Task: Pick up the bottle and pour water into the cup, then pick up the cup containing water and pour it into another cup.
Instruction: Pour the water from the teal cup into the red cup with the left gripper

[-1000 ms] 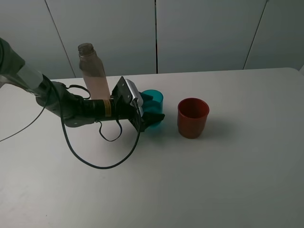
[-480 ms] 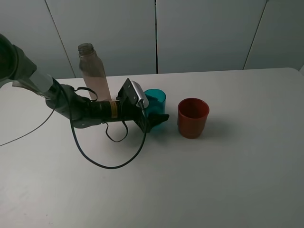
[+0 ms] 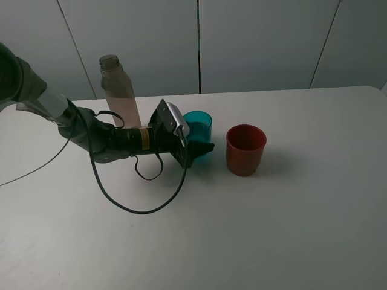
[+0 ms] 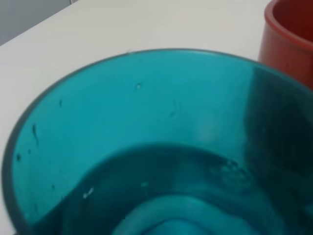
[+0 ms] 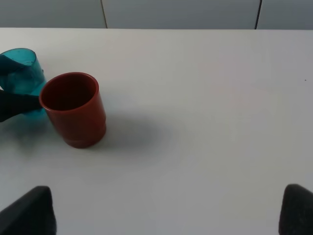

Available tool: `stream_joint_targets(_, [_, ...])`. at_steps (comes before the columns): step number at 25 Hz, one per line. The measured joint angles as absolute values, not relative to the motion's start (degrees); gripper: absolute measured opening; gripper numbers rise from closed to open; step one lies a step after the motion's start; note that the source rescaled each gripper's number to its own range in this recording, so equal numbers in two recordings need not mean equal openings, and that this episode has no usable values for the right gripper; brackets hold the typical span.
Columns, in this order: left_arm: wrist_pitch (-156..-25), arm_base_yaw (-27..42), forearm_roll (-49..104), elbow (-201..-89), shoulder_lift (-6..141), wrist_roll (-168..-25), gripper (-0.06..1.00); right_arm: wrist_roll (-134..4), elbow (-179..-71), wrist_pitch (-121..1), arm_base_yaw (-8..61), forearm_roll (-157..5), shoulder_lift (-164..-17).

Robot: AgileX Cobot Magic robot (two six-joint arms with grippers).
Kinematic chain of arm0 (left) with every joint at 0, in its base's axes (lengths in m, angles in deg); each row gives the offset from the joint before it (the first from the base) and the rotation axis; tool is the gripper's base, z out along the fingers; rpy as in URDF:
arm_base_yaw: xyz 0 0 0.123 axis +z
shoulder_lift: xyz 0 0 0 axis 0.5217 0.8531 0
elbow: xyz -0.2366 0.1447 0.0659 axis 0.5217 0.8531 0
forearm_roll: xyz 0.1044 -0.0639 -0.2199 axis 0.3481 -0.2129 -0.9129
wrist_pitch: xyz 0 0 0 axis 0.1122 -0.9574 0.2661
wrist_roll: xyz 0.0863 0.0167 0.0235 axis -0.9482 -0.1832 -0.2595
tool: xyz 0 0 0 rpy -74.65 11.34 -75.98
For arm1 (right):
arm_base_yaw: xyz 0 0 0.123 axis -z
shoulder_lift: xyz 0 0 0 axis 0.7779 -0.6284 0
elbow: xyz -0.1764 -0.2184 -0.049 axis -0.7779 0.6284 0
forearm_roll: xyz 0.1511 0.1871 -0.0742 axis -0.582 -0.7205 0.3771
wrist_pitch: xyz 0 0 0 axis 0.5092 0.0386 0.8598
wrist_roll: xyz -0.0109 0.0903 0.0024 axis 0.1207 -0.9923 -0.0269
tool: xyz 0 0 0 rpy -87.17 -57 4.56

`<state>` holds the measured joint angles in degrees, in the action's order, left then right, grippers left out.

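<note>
My left gripper point(image 3: 196, 142) is shut on the teal cup point(image 3: 198, 124) and holds it slightly tilted, just left of the red-brown cup point(image 3: 245, 150), a small gap apart. The left wrist view looks into the teal cup point(image 4: 146, 122), where water lies at the bottom; the red-brown cup's rim point(image 4: 288, 39) shows beside it. The grey-brown bottle point(image 3: 118, 90) stands upright behind my left arm, capless. My right gripper point(image 5: 168, 210) is open and empty, well away from the red-brown cup point(image 5: 76, 110) and the teal cup point(image 5: 19, 66).
Everything stands on a white table point(image 3: 272, 229) with a grey panelled wall behind it. A black cable point(image 3: 130, 208) loops from my left arm onto the table in front of the bottle.
My left gripper has moved a little right and closed on the teal cup. In the last half second it has barely moved.
</note>
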<state>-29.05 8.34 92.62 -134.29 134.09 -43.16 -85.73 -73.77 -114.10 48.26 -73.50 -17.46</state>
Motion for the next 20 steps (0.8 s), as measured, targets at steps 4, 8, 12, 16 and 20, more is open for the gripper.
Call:
stream_joint_targets(4, [-29.1, 8.3, 92.6, -134.3, 134.1, -43.2, 0.07, -85.7, -73.8, -114.1, 48.3, -73.5, -17.5])
stream_joint_targets(8, [-30.1, 8.3, 92.8, -134.3, 133.2, -43.3, 0.07, -85.7, -73.8, -114.1, 48.3, -73.5, -17.5])
stream_joint_targets(12, [-31.9, 8.3, 93.6, -134.3, 129.6, -43.4, 0.07, -85.7, -73.8, -114.1, 48.3, -73.5, -17.5])
stream_joint_targets(16, [-33.7, 8.3, 96.1, -134.3, 126.1, -46.5, 0.07, -85.7, -73.8, -114.1, 48.3, -73.5, -17.5])
stream_joint_targets(20, [-36.5, 7.9, 98.5, -134.3, 123.6, -48.5, 0.07, -85.7, -73.8, -114.1, 48.3, -73.5, -17.5])
